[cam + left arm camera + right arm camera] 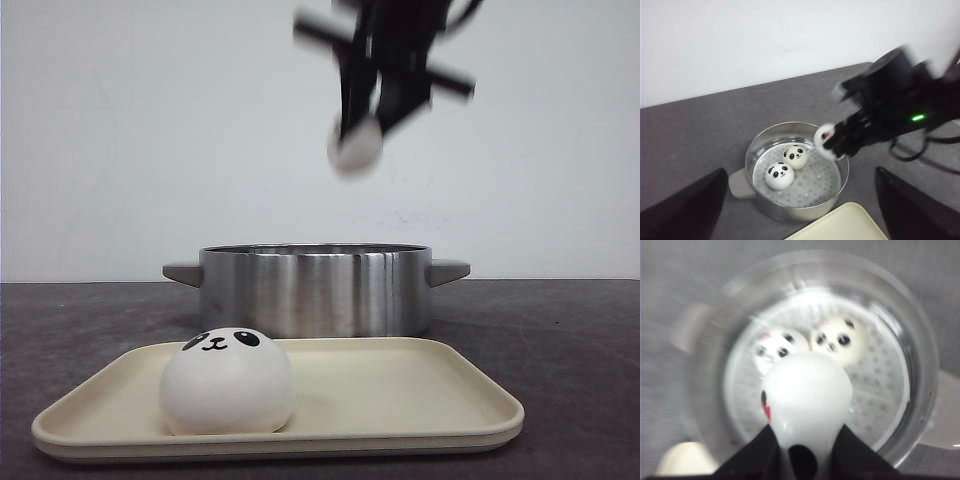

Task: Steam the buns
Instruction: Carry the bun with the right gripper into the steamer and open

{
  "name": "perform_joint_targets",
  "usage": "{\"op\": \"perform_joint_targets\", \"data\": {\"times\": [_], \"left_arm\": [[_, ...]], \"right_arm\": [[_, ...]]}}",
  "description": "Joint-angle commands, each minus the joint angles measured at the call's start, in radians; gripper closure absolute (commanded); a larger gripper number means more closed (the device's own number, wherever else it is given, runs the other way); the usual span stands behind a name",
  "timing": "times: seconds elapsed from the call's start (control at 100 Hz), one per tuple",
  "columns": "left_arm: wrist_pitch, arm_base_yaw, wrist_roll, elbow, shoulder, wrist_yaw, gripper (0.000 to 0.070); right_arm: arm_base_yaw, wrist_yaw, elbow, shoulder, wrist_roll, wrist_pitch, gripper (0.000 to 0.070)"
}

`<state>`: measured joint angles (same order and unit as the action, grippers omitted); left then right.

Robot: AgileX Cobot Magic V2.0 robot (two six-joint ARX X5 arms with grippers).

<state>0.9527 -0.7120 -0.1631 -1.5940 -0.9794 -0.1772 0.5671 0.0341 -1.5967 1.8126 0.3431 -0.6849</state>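
Observation:
My right gripper (358,128) is shut on a white panda bun (355,146) and holds it high above the steel pot (315,290). The right wrist view shows that bun (807,395) squeezed between the fingers (752,457), right over the pot's perforated steamer floor. Two buns (779,175) (796,156) lie side by side inside the pot, faces up. Another bun (227,382) sits on the left part of the cream tray (420,400). My left gripper (800,200) is open and empty, high above the pot's near side. The front view does not show it.
The pot has a grey handle on each side (182,272) (448,270) and stands just behind the tray on a dark grey table (570,340). A white wall rises behind. The right arm (895,110) reaches over the pot's rim.

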Motion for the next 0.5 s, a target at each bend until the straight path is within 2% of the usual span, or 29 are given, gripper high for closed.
{"op": "perform_joint_targets", "data": {"times": [0.0, 0.2, 0.25, 0.3, 0.33, 0.34, 0.35, 0.39, 0.43, 0.49], "left_arm": [[-0.010, -0.008, 0.016, -0.015, -0.007, 0.001, 0.0144], [-0.002, -0.008, 0.016, -0.015, -0.007, 0.001, 0.0144], [0.000, -0.008, 0.016, -0.015, -0.007, 0.001, 0.0144], [0.002, -0.008, 0.016, -0.015, -0.007, 0.001, 0.0144], [0.002, -0.008, 0.016, -0.015, -0.007, 0.001, 0.0144], [0.002, -0.008, 0.016, -0.015, -0.007, 0.001, 0.0144], [0.002, -0.008, 0.016, -0.015, -0.007, 0.001, 0.0144], [0.002, -0.008, 0.016, -0.015, -0.007, 0.001, 0.0144], [0.002, -0.008, 0.016, -0.015, -0.007, 0.001, 0.0144], [0.002, -0.008, 0.016, -0.015, -0.007, 0.001, 0.0144]], "right_arm": [[-0.003, 0.004, -0.013, 0.065, -0.018, 0.008, 0.0692], [-0.022, 0.050, -0.013, 0.176, -0.018, 0.020, 0.0691], [-0.022, 0.065, -0.013, 0.188, -0.018, 0.025, 0.0668], [-0.024, 0.070, -0.013, 0.193, -0.018, 0.026, 0.0550], [-0.025, 0.071, -0.013, 0.197, -0.015, 0.027, 0.0440], [-0.024, 0.071, -0.013, 0.198, -0.013, 0.027, 0.0378], [-0.024, 0.070, -0.013, 0.199, -0.013, 0.027, 0.0356], [-0.024, 0.071, -0.013, 0.203, -0.011, 0.026, 0.0195], [-0.025, 0.071, -0.013, 0.203, -0.010, 0.026, 0.0134], [-0.025, 0.066, -0.013, 0.203, -0.011, 0.027, 0.0128]]}}
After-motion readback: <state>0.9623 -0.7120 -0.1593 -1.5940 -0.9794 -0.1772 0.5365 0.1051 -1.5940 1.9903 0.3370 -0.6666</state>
